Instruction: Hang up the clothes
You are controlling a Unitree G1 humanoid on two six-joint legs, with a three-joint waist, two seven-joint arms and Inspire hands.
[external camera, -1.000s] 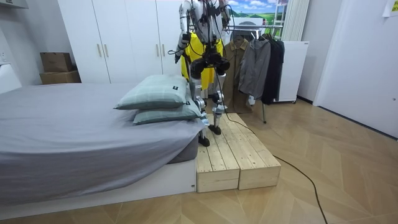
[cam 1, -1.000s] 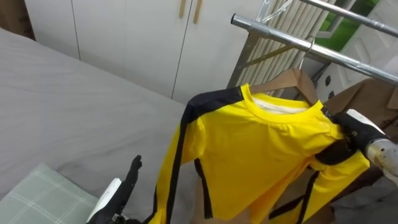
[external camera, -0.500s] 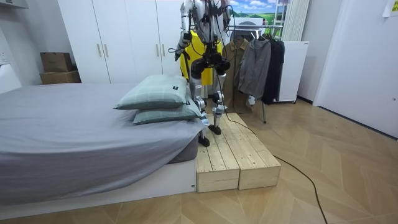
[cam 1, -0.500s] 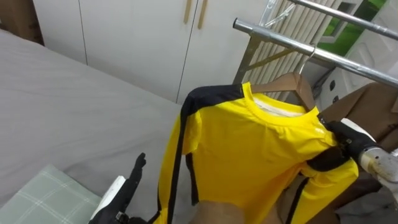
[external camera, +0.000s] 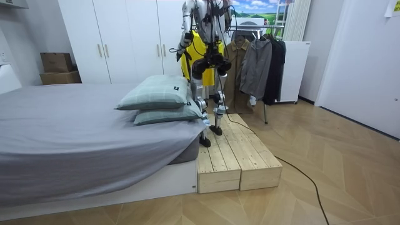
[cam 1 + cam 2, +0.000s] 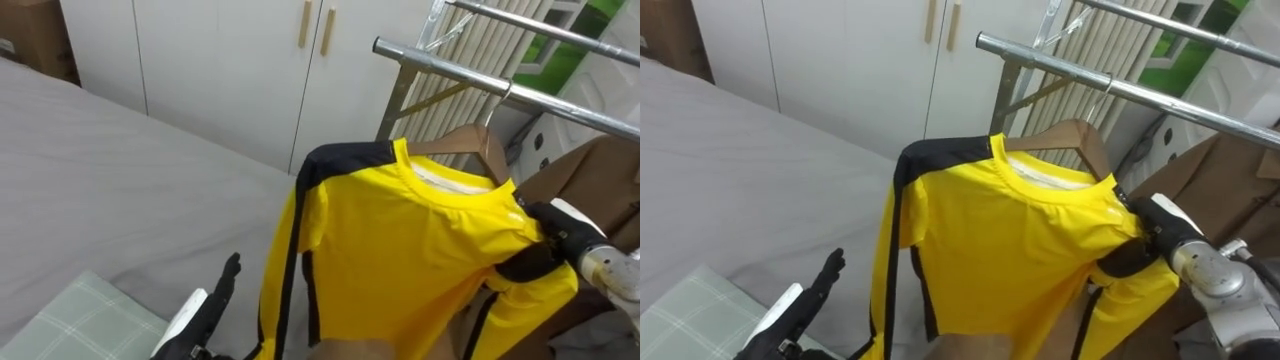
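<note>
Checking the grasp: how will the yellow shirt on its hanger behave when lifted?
The yellow shirt likely hangs floppy: it drapes in folds below the wooden hanger. Probably light: the right hand holds it by one shoulder. It may swing from that grip.

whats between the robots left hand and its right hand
The yellow black-trimmed T-shirt on a wooden hanger lies between the left hand and right hand, in both eye views.

Black-fingered left robot hand (image 6: 207, 303), white back, right robot hand (image 6: 558, 230) black, perhaps silvery wrist

Bright, even room light with soft, faint shadows.
</note>
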